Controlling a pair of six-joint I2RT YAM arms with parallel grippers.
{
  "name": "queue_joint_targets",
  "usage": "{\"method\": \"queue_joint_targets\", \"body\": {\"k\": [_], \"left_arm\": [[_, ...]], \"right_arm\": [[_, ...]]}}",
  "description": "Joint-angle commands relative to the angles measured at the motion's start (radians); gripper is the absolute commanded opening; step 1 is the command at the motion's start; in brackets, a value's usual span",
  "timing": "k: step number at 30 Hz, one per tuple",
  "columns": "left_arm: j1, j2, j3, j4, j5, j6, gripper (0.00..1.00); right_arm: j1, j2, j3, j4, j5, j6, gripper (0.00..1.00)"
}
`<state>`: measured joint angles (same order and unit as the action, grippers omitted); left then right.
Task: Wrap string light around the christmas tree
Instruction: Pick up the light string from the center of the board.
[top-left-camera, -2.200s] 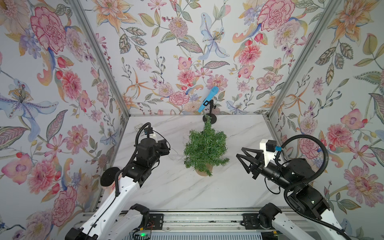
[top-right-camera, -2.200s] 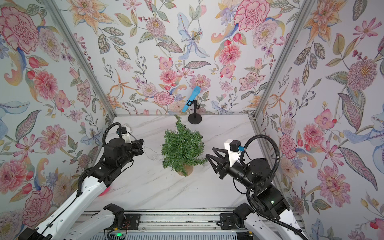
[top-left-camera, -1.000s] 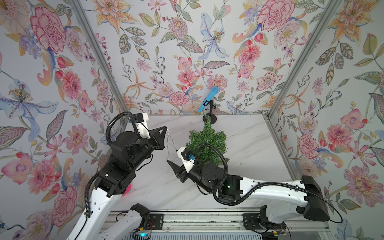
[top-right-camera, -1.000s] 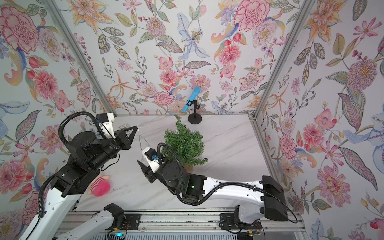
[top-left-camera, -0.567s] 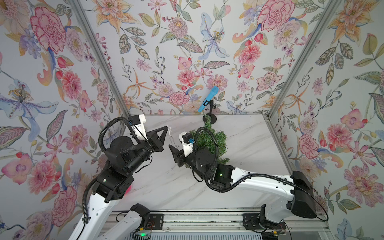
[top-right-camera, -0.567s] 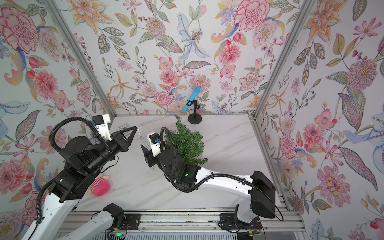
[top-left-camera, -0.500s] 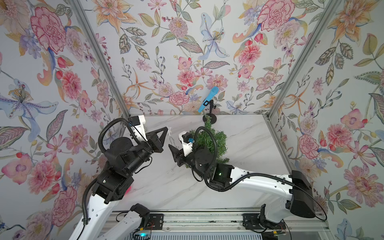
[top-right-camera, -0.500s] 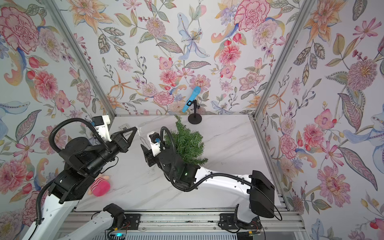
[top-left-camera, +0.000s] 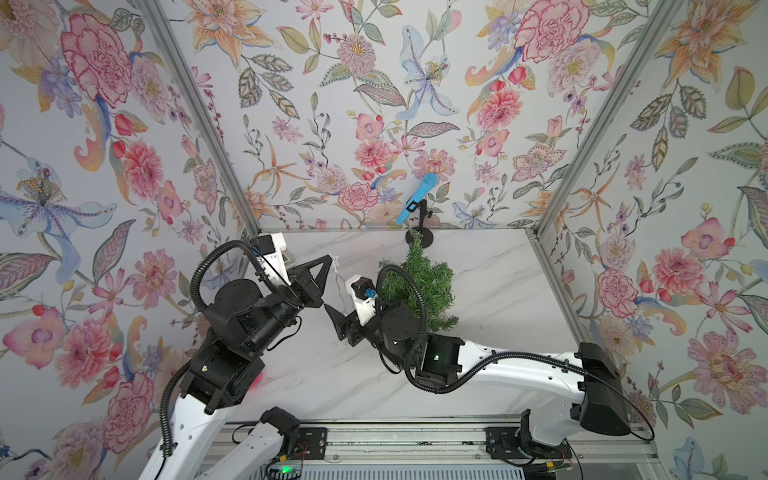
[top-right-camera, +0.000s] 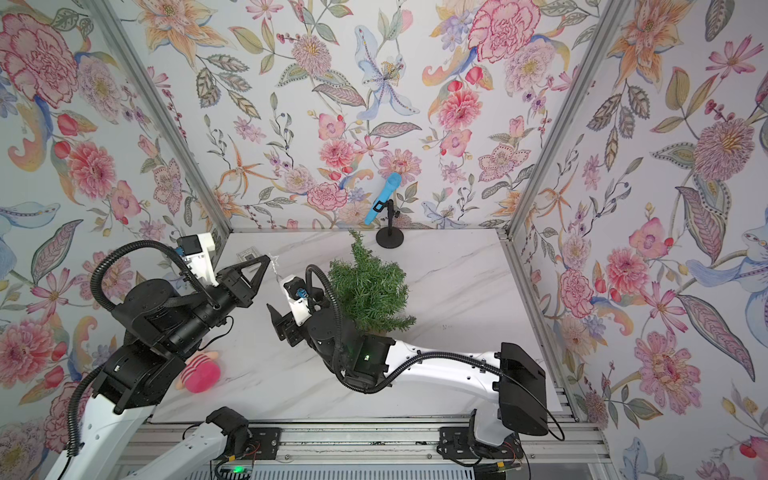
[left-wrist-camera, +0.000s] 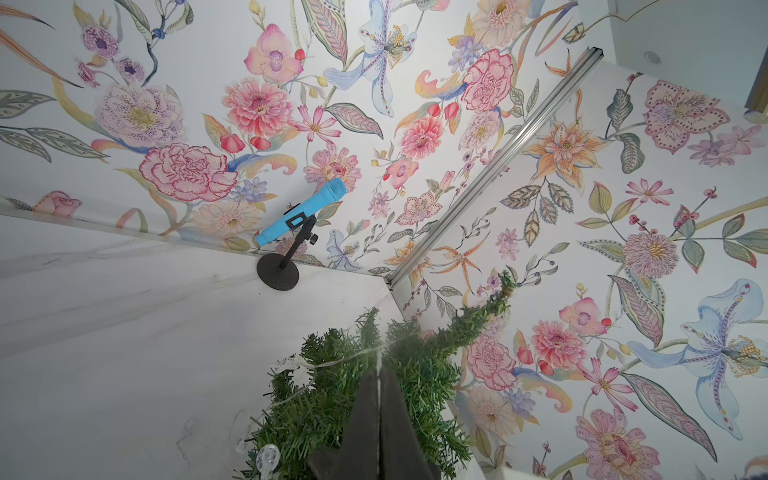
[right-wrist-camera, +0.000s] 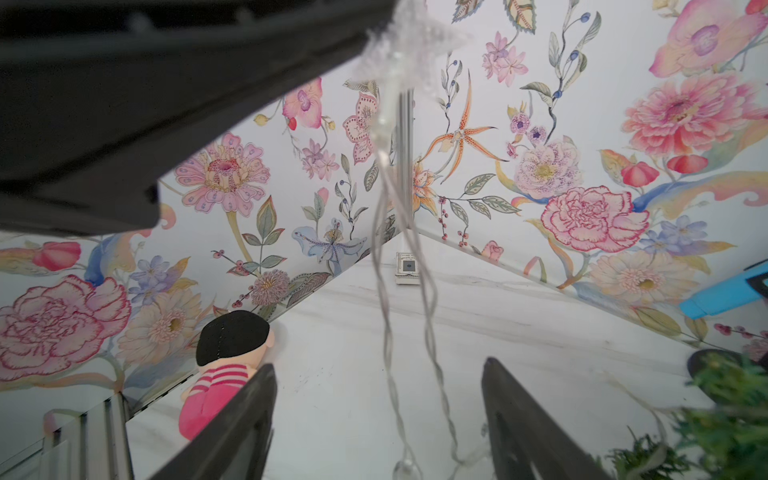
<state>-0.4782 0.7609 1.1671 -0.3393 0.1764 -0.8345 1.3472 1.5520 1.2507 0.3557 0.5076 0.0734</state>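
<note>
Two string light (right-wrist-camera: 382, 124) strands hang from left gripper (left-wrist-camera: 379, 368); right gripper (right-wrist-camera: 379, 365) spread.

**Toy microphone** (top-right-camera: 382, 198), blue: sitting tilted in the clip of a black stand with a round base (top-right-camera: 390, 240), which is standing at the back edge of the tabletop, close to the rear wall.

**Plush doll** (right-wrist-camera: 210, 390), pink striped body, black cap: lying on the tabletop near the left wall.

**Tabletop** (top-right-camera: 457, 282), white marble pattern: bearing both items.

**Floral wallpaper** (top-left-camera: 353, 104): covering the three enclosing walls.

**Aluminium posts** (top-left-camera: 199, 116): running up both rear corners.

**Slotted aluminium rail** (top-right-camera: 374, 444): running along the front edge.
</note>
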Motion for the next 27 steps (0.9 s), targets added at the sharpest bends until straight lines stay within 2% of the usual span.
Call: {"method": "queue_joint_targets", "body": {"k": [1, 7, 13, 15, 18, 23, 27], "left_arm": [[-0.007, 0.001, 0.018, 0.003, -0.019, 0.018, 0.00], [-0.007, 0.001, 0.024, 0.012, -0.003, 0.018, 0.00], [-0.007, -0.012, 0.004, 0.043, 0.054, -0.001, 0.00], [-0.007, -0.016, -0.004, 0.043, 0.064, -0.008, 0.00], [-0.007, -0.023, -0.008, 0.045, 0.069, -0.008, 0.00], [-0.008, -0.026, -0.003, 0.048, 0.055, 0.001, 0.00], [-0.006, -0.022, -0.001, 0.044, 0.056, 0.008, 0.00]], "right_arm": [[0.041, -0.078, -0.027, 0.010, 0.068, -0.105, 0.81], [0.051, -0.104, -0.106, 0.126, 0.079, -0.174, 0.72], [0.005, -0.078, -0.114, 0.218, 0.073, -0.202, 0.67], [0.001, -0.065, -0.115, 0.261, 0.039, -0.234, 0.62], [0.000, -0.038, -0.109, 0.319, 0.008, -0.277, 0.46], [0.007, -0.011, -0.102, 0.358, -0.032, -0.302, 0.39], [0.018, -0.006, -0.109, 0.386, 0.006, -0.316, 0.39]]}}
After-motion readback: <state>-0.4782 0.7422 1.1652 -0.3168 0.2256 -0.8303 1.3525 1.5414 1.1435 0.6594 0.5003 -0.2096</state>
